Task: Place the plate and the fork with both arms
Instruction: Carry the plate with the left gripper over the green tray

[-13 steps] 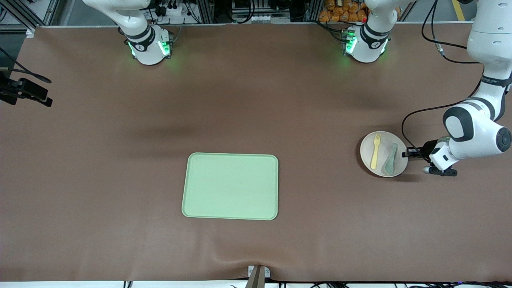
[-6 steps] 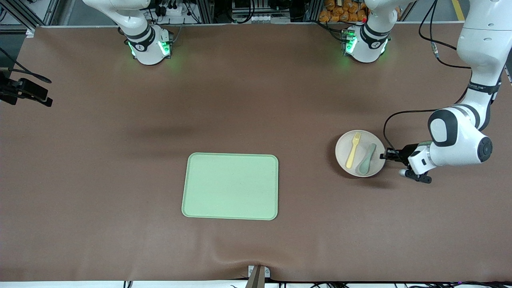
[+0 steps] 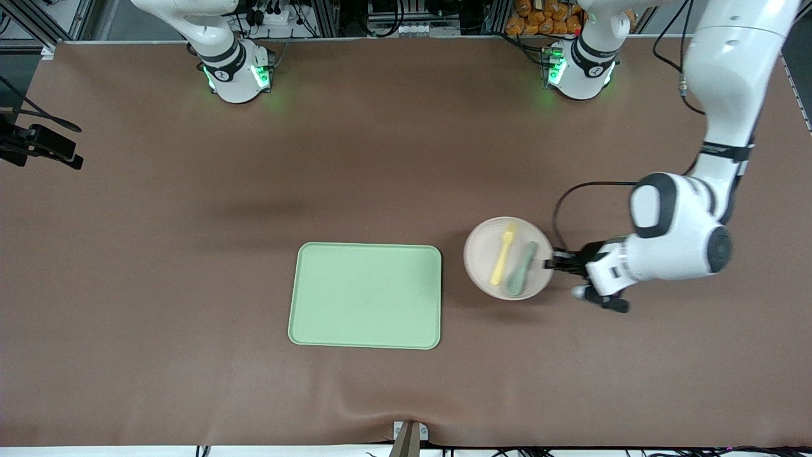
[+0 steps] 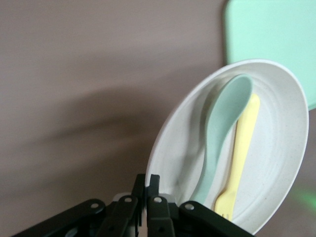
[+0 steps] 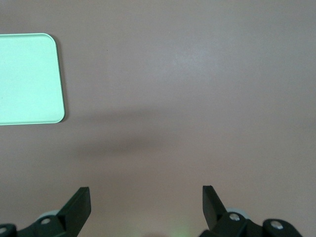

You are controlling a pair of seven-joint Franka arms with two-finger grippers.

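The fork [image 3: 503, 257] and spoon [image 3: 521, 269] lie side by side on the plate [image 3: 482, 270], just beside the tray [image 3: 365, 296].

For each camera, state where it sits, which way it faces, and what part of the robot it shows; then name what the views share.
Front view: high across the table, facing both arm bases; shows the left end effector shut on the round off-white plate.
Left wrist view: on the left wrist, looking along the closed fingers at the plate, pale-yellow plastic fork and teal spoon.
Right wrist view: on the waiting right arm, looking down past the open right end effector at bare table.
Shared: the rectangular light-green tray.
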